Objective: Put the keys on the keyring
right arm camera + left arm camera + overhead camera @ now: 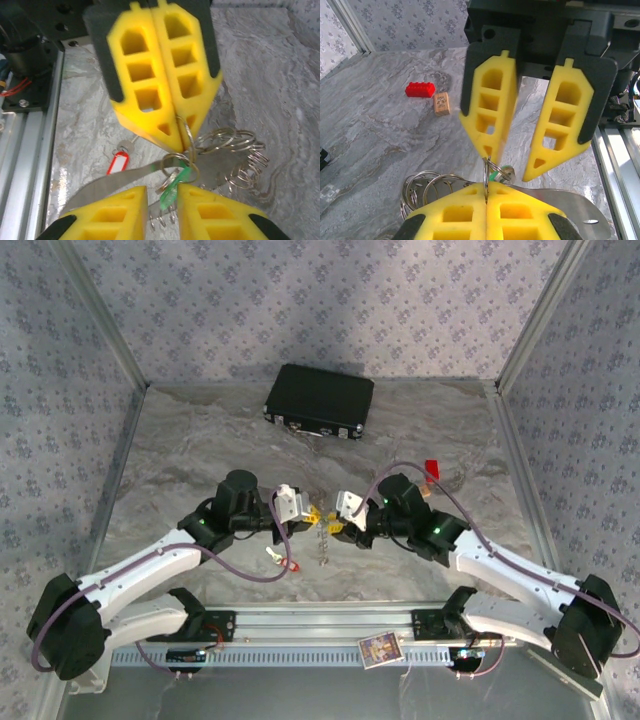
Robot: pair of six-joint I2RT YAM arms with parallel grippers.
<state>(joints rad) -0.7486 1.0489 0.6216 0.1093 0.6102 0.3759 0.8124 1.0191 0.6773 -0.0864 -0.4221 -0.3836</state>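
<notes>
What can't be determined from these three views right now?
1. Top external: the keyring is too small and thin to trace its loop.
2. Left wrist: the green-tagged key is mostly hidden behind the left gripper, so it's unclear whether it is threaded.
3. Right wrist: the right gripper straddles that key, and blur hides any contact.
4. Right wrist: the red-tagged key has a blurred blade.

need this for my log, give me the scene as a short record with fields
left fingers: shut on the keyring
right fingers: apart, either side of the green-tagged key
green-tagged key: hanging just under the held ring
red-tagged key: flat on the table, off the ring
red block: on the table beside the tan block
black case: far side of the table
</notes>
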